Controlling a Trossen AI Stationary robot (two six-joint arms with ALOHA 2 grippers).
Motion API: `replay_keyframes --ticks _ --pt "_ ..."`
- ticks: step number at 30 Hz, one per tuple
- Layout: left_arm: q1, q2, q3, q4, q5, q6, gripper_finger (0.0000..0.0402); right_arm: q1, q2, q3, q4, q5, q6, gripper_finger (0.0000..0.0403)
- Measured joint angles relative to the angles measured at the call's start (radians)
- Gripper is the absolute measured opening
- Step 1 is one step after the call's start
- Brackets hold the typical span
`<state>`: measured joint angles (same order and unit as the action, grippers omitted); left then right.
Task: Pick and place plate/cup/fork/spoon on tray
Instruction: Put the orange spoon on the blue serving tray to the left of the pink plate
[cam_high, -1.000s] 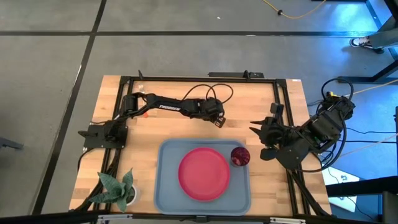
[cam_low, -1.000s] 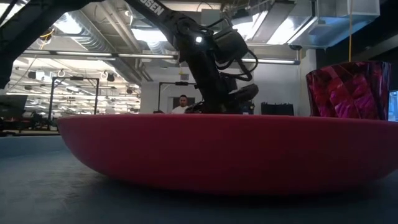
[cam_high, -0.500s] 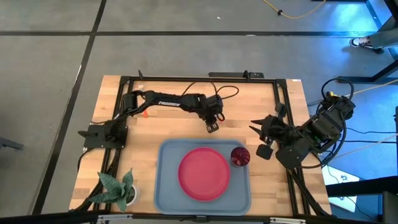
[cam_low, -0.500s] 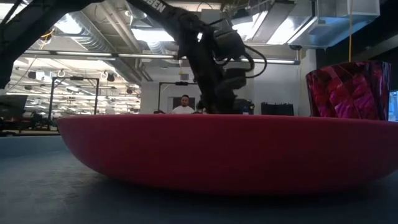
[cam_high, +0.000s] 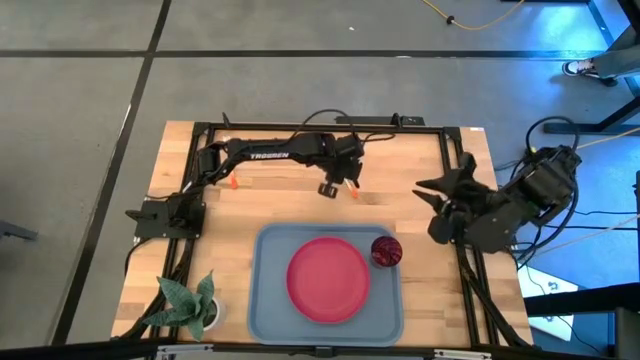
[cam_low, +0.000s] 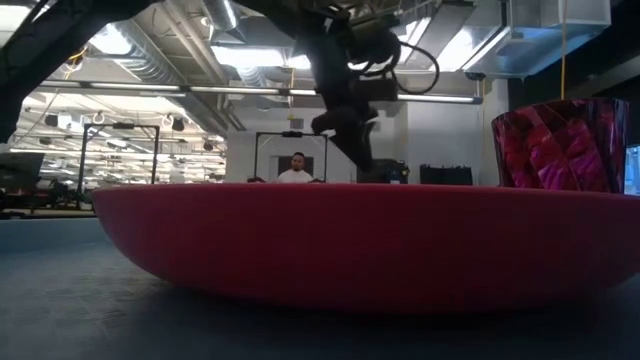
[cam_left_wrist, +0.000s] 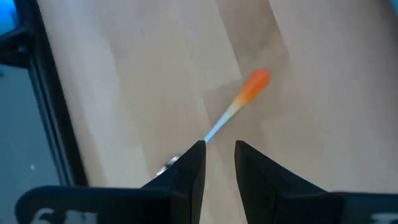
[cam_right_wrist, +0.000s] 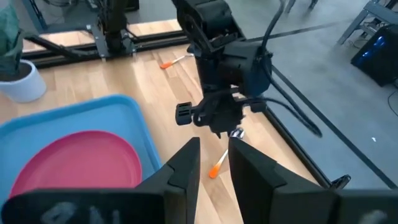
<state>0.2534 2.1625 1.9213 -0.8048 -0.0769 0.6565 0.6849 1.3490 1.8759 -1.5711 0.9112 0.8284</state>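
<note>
1. Plate (cam_high: 328, 278) and cup (cam_high: 386, 251) sit on the tray (cam_high: 262, 300): done.
2. I see my left end effector (cam_high: 327, 188) over the counter (cam_high: 270, 205), fingers narrowly apart, empty, at one orange-handled utensil (cam_left_wrist: 236, 109).
3. Second utensil (cam_right_wrist: 171, 61) lies near the left arm's base.
4. Right end effector (cam_high: 432, 232) waits beside the tray, nearly closed, empty.

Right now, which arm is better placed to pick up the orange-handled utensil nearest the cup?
Left. Its tool hovers close over that utensil, fingers slightly apart. The right tool waits farther off, past the tray's right edge.
</note>
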Motion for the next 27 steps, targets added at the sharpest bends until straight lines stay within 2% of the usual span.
replay_keyframes --ticks 7,12,19,27 --pt "0.019 0.007 -0.011 0.009 -0.012 0.244 0.0079 0.000 -0.033 0.000 0.000 0.010 -0.027 0.0090" --pt "0.056 0.006 -0.011 0.011 0.002 0.208 0.0079 0.000 -0.035 0.000 0.000 0.031 -0.048 0.0090" --pt "0.110 0.007 -0.011 0.041 0.090 0.218 0.0079 0.000 -0.035 0.000 0.000 0.031 -0.048 0.0090" --pt "0.105 0.085 -0.011 0.072 0.075 0.236 0.0079 0.000 -0.034 0.000 0.000 0.036 -0.049 0.0090"
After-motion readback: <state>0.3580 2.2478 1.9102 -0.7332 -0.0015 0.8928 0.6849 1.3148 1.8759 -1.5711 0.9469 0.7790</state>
